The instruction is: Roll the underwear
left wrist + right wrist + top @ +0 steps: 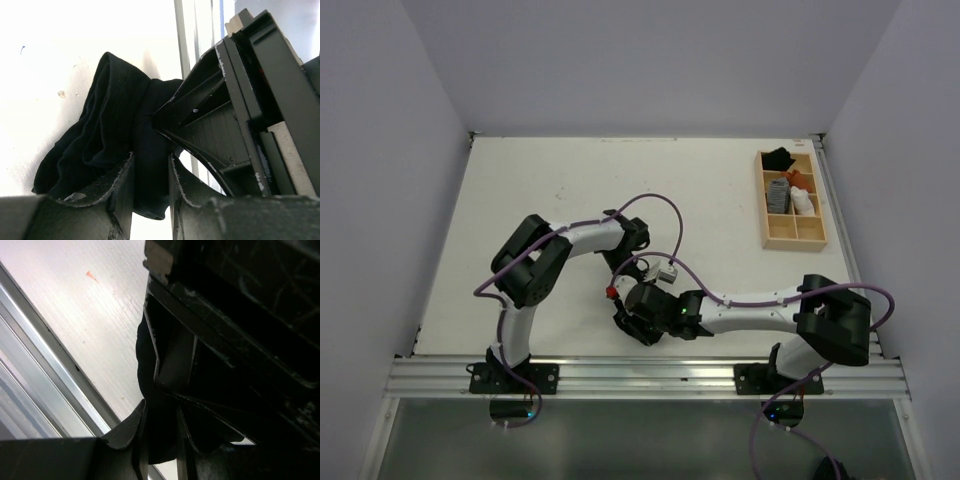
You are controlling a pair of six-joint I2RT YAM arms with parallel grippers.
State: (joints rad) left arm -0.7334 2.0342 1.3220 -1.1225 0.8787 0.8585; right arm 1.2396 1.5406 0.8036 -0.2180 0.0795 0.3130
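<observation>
Grips the underwear (105,135) as a bunched wad near the table's (550,190) front edge, about midway along it. Shows its long axis crossing the left gripper (150,167), with folds spilled to one side on the white top. Clamps it there, and again in the right gripper (162,412), closed on a fold from the opposite side, tips nearly meeting. Doubles the left arm (535,265) back toward the wad; stretches the right arm (760,300) low along the rail (650,372). Puts both equally near for the rolling turn.
</observation>
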